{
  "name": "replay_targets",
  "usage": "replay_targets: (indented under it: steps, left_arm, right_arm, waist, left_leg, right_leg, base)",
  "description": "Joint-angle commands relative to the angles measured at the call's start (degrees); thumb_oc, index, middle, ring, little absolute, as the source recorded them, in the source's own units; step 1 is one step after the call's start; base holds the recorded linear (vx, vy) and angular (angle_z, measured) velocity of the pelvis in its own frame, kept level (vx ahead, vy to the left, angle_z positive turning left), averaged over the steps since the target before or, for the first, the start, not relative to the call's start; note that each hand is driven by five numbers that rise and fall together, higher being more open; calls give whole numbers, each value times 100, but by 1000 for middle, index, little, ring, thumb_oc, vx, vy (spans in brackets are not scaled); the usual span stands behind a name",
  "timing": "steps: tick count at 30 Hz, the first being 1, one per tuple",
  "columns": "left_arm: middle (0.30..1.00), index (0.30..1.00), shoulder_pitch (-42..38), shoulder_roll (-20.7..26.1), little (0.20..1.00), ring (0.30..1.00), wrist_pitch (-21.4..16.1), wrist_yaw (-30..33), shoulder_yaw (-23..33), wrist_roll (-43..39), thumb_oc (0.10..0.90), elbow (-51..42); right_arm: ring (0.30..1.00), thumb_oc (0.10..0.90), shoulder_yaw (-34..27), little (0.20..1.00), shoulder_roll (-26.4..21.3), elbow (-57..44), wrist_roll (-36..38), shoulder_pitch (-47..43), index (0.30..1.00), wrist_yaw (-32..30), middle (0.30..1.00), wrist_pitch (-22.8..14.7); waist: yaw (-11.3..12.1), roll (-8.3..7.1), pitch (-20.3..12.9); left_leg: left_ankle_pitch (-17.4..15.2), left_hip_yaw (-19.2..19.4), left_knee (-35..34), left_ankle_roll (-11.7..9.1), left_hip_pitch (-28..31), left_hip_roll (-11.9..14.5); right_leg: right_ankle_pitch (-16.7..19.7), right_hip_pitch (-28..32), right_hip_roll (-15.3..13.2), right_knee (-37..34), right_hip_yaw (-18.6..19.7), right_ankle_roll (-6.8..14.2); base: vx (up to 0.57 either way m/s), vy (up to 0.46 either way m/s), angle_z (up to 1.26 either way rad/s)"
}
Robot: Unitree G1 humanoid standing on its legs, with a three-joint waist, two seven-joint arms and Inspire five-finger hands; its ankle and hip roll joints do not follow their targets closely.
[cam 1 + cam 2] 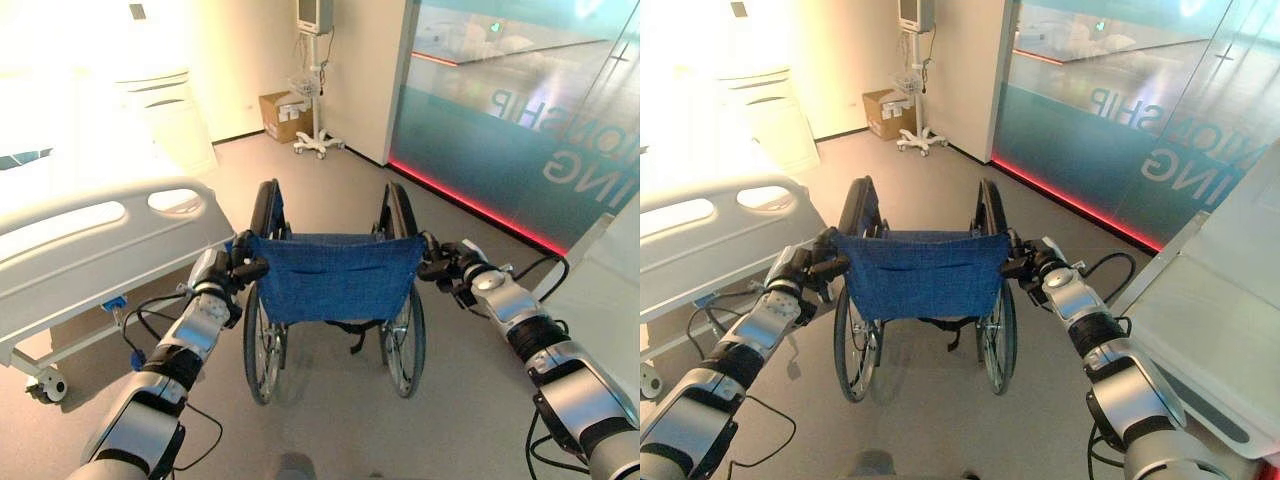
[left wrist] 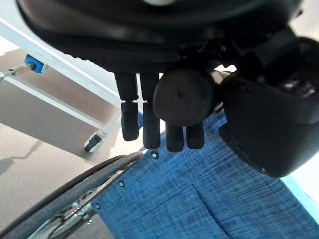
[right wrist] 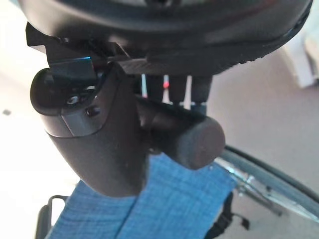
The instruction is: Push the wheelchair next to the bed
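Observation:
The wheelchair [image 1: 335,275] with a blue cloth back stands in the middle of the floor, facing away from me. The white bed [image 1: 90,250] with its side rail is to its left, a small gap from the left wheel [image 1: 262,345]. My left hand [image 1: 228,272] is shut on the left push handle [image 2: 183,97], with the fingers [image 2: 130,119] behind it and the thumb [image 2: 264,124] on the other side. On the right push handle [image 3: 189,137] my right hand [image 1: 450,262] is shut, thumb [image 3: 99,144] wrapped over the grip.
A glass wall [image 1: 520,120] with a red floor strip runs along the right. A wheeled monitor stand [image 1: 316,80] and a cardboard box [image 1: 283,115] stand at the back. A white cabinet [image 1: 165,115] is beyond the bed. Another white bed edge [image 1: 1230,300] lies at right.

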Motion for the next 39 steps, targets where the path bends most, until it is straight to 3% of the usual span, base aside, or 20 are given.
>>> replay_targets:
  steps: [1,3,5,6,7,9,11,15,17,19,20,24,27,29,32,33,34,36,37,39]
  left_arm:
    - [300,300,-3,-341,300,300,-311,-296,-500,203,400,87]
    - [300,300,-74,-379,300,300,-255,-243,-510,176,400,72]
    - [300,300,-31,-388,300,300,-226,-264,-464,116,400,110]
    - [300,300,-31,-389,300,300,-226,-264,-464,115,400,110]
    - [300,300,68,-338,300,300,-252,-404,-431,335,400,67]
    - [300,300,72,-294,300,300,-239,-514,-496,496,400,160]
    - [300,300,3,-290,300,300,-216,-580,-557,523,400,267]
    - [300,300,-632,-392,300,300,-360,-807,-748,592,400,882]
    - [300,300,-863,-353,300,300,-379,-890,-834,598,400,952]
    - [300,300,-1152,-203,300,300,-410,-901,-933,456,400,929]
    - [300,300,-1222,-182,300,300,-442,-828,-914,352,400,957]
    - [300,300,-1130,-237,300,300,-507,-774,-775,335,400,894]
    - [300,300,-743,-363,300,300,-364,-685,-609,313,400,761]
    - [300,300,-486,-433,300,300,-344,-583,-530,329,400,711]
    - [300,300,-280,-519,300,300,-410,-530,-466,391,400,780]
    - [300,300,-269,-522,300,300,-428,-517,-470,378,400,795]
    - [300,300,-208,-551,300,300,-443,-494,-467,305,400,728]
    - [300,300,-185,-566,300,300,-409,-464,-458,273,400,643]
    - [300,300,-115,-538,300,300,-385,-442,-437,241,400,499]
    - [300,300,-48,-488,300,300,-317,-413,-438,161,400,308]
  right_arm:
    - [300,400,771,300,-206,-214,-686,-323,300,351,300,-48]
    - [300,400,850,300,-130,21,-667,-577,300,301,300,-108]
    - [300,400,799,300,30,170,-802,-496,300,458,300,-167]
    - [300,400,799,300,29,170,-803,-496,300,458,300,-167]
    - [300,400,725,300,99,140,-723,-148,300,334,300,-201]
    - [300,400,608,300,41,60,-665,193,300,353,300,-299]
    - [300,400,575,300,-18,-53,-606,317,300,390,300,-259]
    - [300,400,599,300,162,-108,-573,213,300,296,300,6]
    - [300,400,608,300,185,-86,-511,110,300,189,300,55]
    - [300,400,590,300,159,-295,-446,-25,300,80,300,222]
    - [300,400,592,300,142,-395,-454,-97,300,69,300,284]
    - [300,400,650,300,79,-732,-462,-350,300,69,300,544]
    - [300,400,682,300,-77,-817,-585,-389,300,381,300,394]
    - [300,400,699,300,-172,-823,-615,-274,300,507,300,290]
    - [300,400,823,300,-281,-719,-485,-172,300,605,300,38]
    - [300,400,829,300,-277,-691,-495,-166,300,597,300,4]
    - [300,400,823,300,-276,-508,-535,-142,300,613,300,-181]
    - [300,400,818,300,-251,-456,-617,-141,300,634,300,-239]
    - [300,400,821,300,-223,-434,-697,-170,300,659,300,-263]
    - [300,400,814,300,-169,-451,-801,-222,300,666,300,-209]
  waist:
    - [-153,289,277]
    - [-34,332,169]
    - [-17,279,81]
    - [-10,288,69]
    - [26,190,-75]
    - [-46,167,-176]
    - [-150,222,-220]
    - [-609,419,13]
    - [-679,396,120]
    - [-826,333,220]
    - [-870,365,255]
    - [-859,228,271]
    - [-818,45,171]
    - [-837,-30,107]
    - [-889,-169,94]
    - [-880,-181,99]
    - [-728,-235,154]
    - [-632,-210,206]
    - [-505,-124,256]
    - [-372,5,264]
  left_leg:
    - [1867,163,-1311,82,-560,-197]
    - [1746,170,-1637,205,-493,-307]
    - [1341,-6,-1423,446,-297,-418]
    - [1348,-4,-1423,445,-313,-405]
    - [1220,63,-1733,705,-14,-371]
    - [1233,-210,-1932,822,313,-440]
    - [1207,-346,-1948,806,486,-361]
    - [856,-740,-2022,772,1266,-133]
    - [704,-820,-1929,764,1287,-91]
    - [424,-991,-1871,671,1384,43]
    - [362,-1092,-1879,640,1428,110]
    - [272,-1224,-1483,502,1194,271]
    - [275,-950,-995,265,1186,793]
    - [527,-849,-795,95,1367,1132]
    - [1304,-442,191,65,1127,1562]
    - [1331,-421,298,74,1064,1552]
    - [1383,-332,756,136,544,1188]
    - [1242,-416,810,197,317,760]
    - [1276,-297,516,185,65,414]
    - [1546,-98,-169,125,-156,180]
  right_leg:
    - [310,817,410,-364,-457,112]
    - [97,784,488,-236,-496,100]
    - [-93,669,427,338,-451,202]
    - [-79,652,438,335,-445,199]
    - [170,667,310,1204,-559,507]
    - [841,338,281,2257,-358,860]
    - [1156,14,252,2509,-244,912]
    - [1649,-1384,-560,2006,-235,771]
    - [1676,-1495,-716,1616,-185,781]
    - [1745,-1664,-990,-209,-69,841]
    - [1720,-1658,-950,-603,40,860]
    - [1440,-1406,-840,-10,295,838]
    - [1012,-1050,-781,383,-141,794]
    - [972,-908,-741,384,-416,681]
    - [812,-487,-369,191,-607,312]
    - [807,-441,-348,162,-627,290]
    - [736,-82,-238,-5,-715,156]
    - [724,73,-191,-94,-696,172]
    - [664,308,-41,-239,-646,174]
    - [589,528,142,-391,-643,171]
  base:
    - [312,-44,-16]
    - [334,-46,-39]
    - [377,-35,-51]
    - [528,-61,-51]
    - [486,-60,-40]
    - [522,-67,-21]
    - [365,-60,23]
    - [359,-203,29]
    - [235,-357,38]
    - [346,-506,54]
    - [256,-368,32]
    - [222,-398,41]
    - [361,-499,53]
    - [367,-461,24]
    - [341,-529,22]
    - [393,-553,37]
    - [288,-346,27]
    - [307,-241,11]
    - [377,-191,8]
    - [474,-187,24]
